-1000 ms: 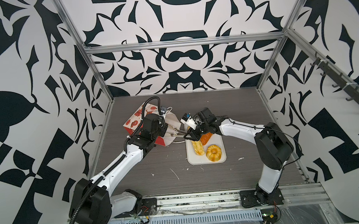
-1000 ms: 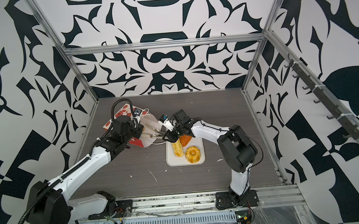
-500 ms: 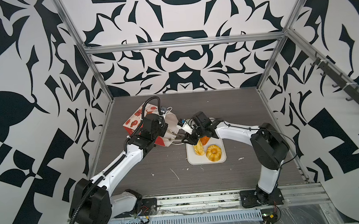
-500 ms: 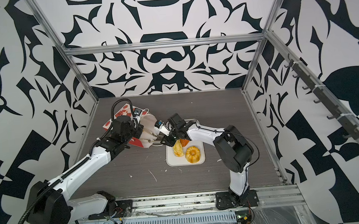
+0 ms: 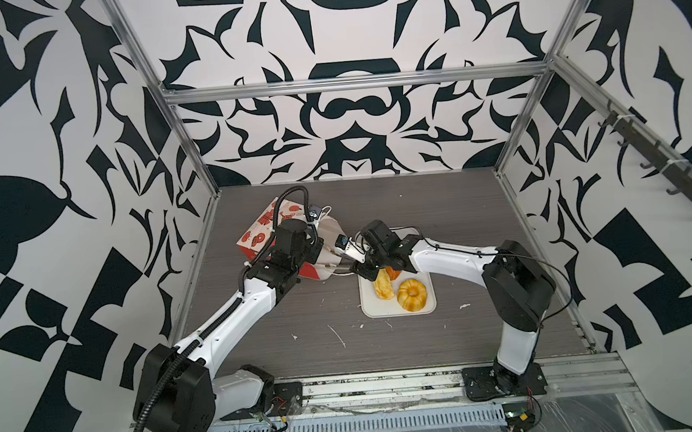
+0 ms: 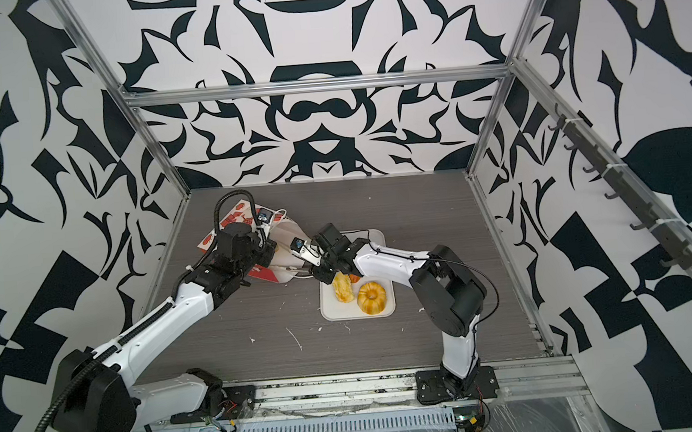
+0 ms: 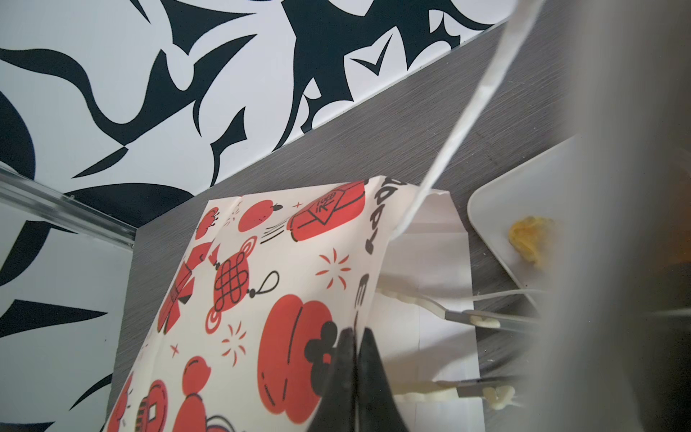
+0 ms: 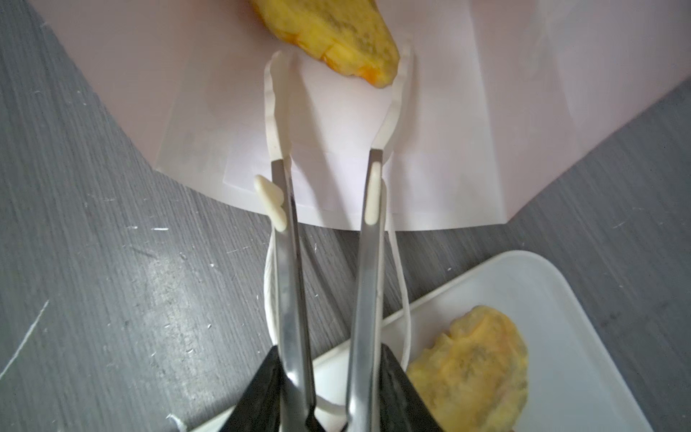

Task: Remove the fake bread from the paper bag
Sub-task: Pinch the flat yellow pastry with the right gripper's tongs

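The paper bag (image 5: 260,235) (image 6: 234,218) lies on its side at the back left, its white mouth facing the tray. My left gripper (image 7: 355,333) is shut on the bag's upper mouth edge (image 7: 368,262). My right gripper (image 8: 331,359) (image 5: 362,266) is shut on metal tongs (image 8: 288,262) with white tips. The tips stand apart inside the bag mouth, on either side of the end of a yellow-orange piece of fake bread (image 8: 329,33). On the white tray (image 5: 397,311) lie a croissant (image 5: 382,286), a ring bun (image 5: 411,295) and an orange piece (image 5: 393,271) half hidden by my right arm.
A white cord handle (image 8: 405,299) loops under the tongs, and another cord (image 7: 467,112) runs up past the left wrist camera. White scuffs and crumbs (image 5: 338,336) mark the grey table in front. Patterned walls and metal frame posts (image 5: 190,153) enclose the table.
My right gripper has moved down slightly at the bag mouth. The left gripper still holds the bag edge.
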Controlling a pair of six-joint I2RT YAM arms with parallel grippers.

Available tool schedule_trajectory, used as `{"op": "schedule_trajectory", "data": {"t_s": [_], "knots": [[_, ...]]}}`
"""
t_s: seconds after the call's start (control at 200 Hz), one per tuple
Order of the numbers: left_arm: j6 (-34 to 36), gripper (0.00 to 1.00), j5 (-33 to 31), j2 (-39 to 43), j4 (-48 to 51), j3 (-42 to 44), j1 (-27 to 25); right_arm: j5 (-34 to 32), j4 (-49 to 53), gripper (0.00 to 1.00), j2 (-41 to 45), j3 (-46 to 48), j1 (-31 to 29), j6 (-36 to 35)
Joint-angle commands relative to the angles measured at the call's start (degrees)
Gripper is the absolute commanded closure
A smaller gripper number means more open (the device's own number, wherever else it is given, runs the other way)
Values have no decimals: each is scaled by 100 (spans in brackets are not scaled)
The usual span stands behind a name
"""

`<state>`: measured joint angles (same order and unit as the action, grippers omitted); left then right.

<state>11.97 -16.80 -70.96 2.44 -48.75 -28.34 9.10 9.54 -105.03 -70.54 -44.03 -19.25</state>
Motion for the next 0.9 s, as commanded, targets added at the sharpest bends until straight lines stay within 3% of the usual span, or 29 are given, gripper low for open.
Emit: {"op": "schedule_trajectory", "data": {"t_s": [0.0, 0.385, 0.895], "knots": [[-63, 100, 10, 73, -37, -128, 29, -291, -145, 60, 365, -295, -52, -215], [-63, 100, 20, 77, -59, -126, 30, -197, 510, 61, -240, -1172, -204, -628], [-65, 100, 21, 65, -103, -92, 65, -262, 760, 66, -691, -1457, -321, -664]]}}
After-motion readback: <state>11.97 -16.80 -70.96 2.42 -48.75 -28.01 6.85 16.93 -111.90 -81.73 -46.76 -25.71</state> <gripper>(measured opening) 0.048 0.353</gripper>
